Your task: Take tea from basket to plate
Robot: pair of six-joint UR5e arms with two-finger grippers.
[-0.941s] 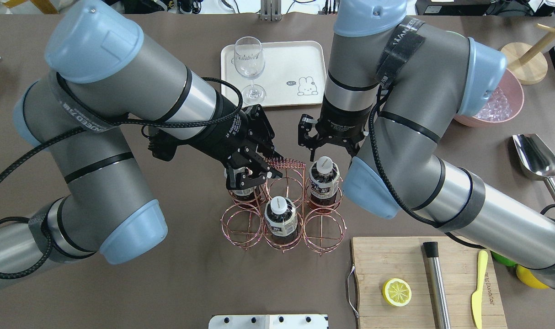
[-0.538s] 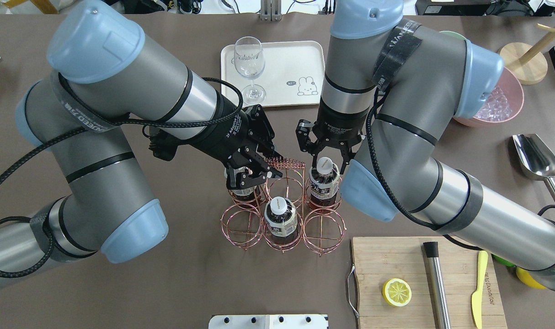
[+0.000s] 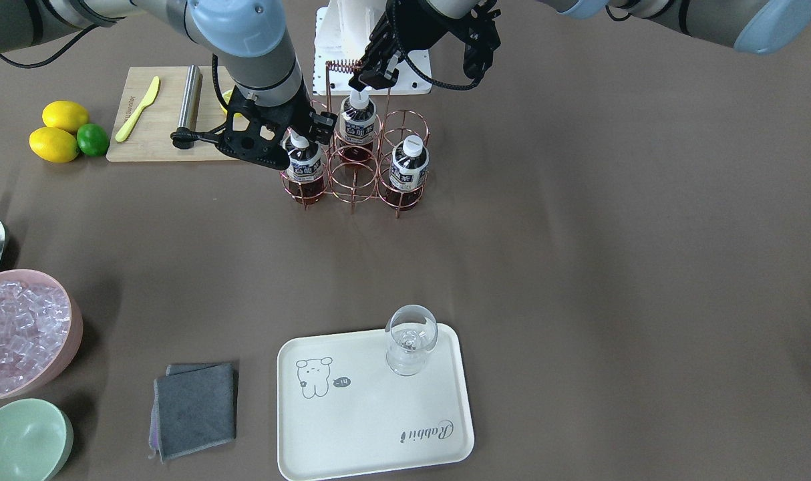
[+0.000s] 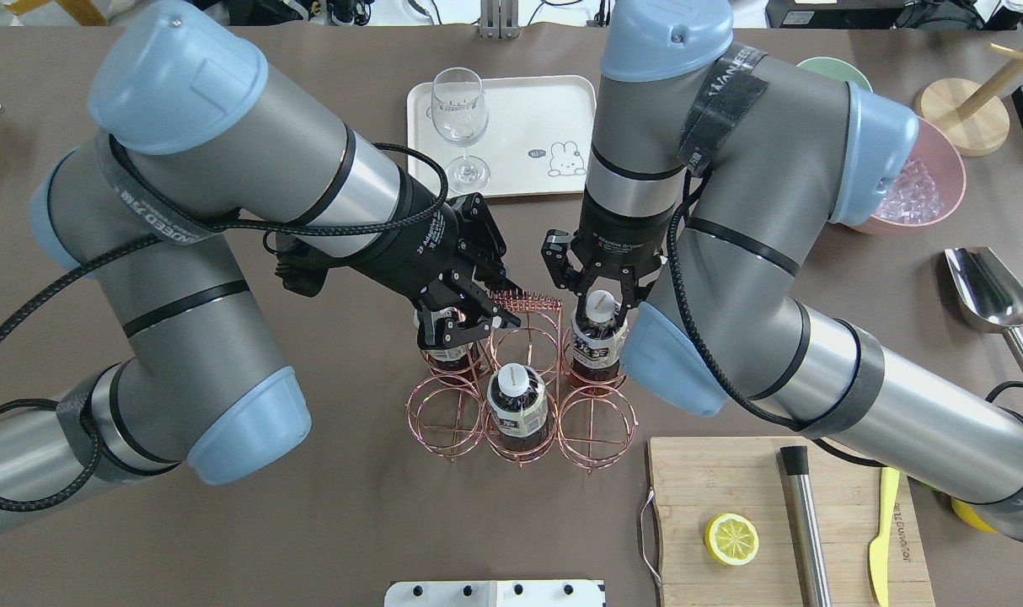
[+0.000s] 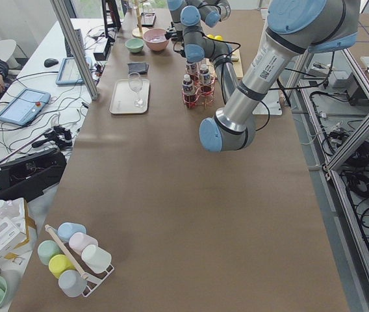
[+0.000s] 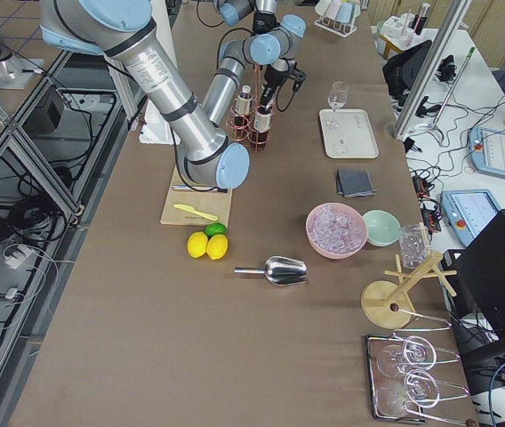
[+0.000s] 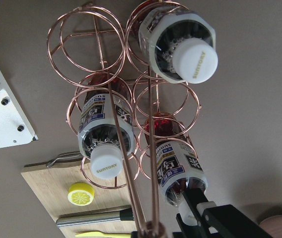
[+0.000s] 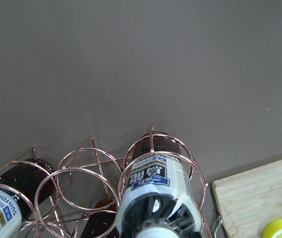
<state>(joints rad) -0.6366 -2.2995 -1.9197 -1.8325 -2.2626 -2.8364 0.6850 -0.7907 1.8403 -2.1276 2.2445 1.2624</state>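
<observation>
Copper wire six-ring basket (image 4: 447, 419): right gripper (image 4: 600, 295) spread astride its white-capped brown tea bottle (image 4: 596, 346); left gripper (image 4: 469, 324) shut on the basket's handle.

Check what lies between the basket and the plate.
Nothing: in the front-facing view only bare table runs from the basket to the plate.

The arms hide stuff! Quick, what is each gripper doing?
Left gripper: shut on the basket, by its handle.
Right gripper: open, around the tea cap.
</observation>
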